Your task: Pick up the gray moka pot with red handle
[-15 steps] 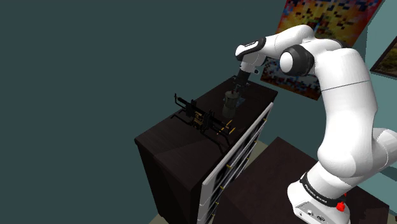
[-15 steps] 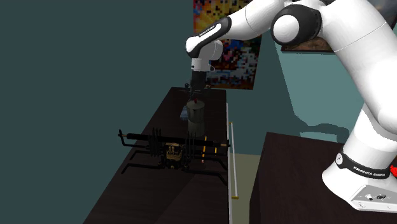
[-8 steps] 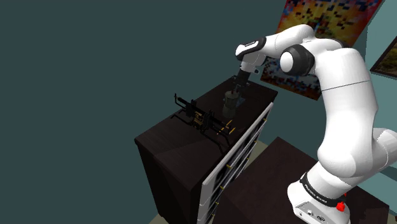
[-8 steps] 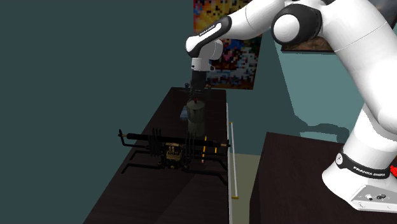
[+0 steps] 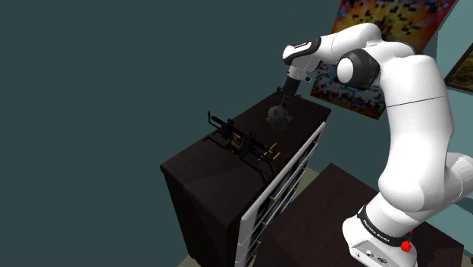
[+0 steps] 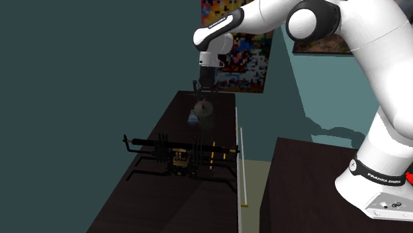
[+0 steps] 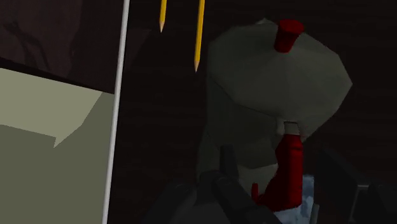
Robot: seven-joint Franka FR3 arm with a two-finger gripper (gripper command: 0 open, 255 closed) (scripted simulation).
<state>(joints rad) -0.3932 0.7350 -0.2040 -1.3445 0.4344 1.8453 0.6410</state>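
Evidently not yet caught: jaws open around the moka pot's (image 7: 267,89) red handle (image 7: 287,170).
The grey pot is tilted just beneath the gripper, over the dark cabinet top (image 6: 173,206), with a black rack (image 6: 179,156) nearby on that surface.

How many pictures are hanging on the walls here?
2. A colourful one hangs on the wall behind the arm, and a darker framed one sits at the shoulder view's right edge. The arm may hide more.
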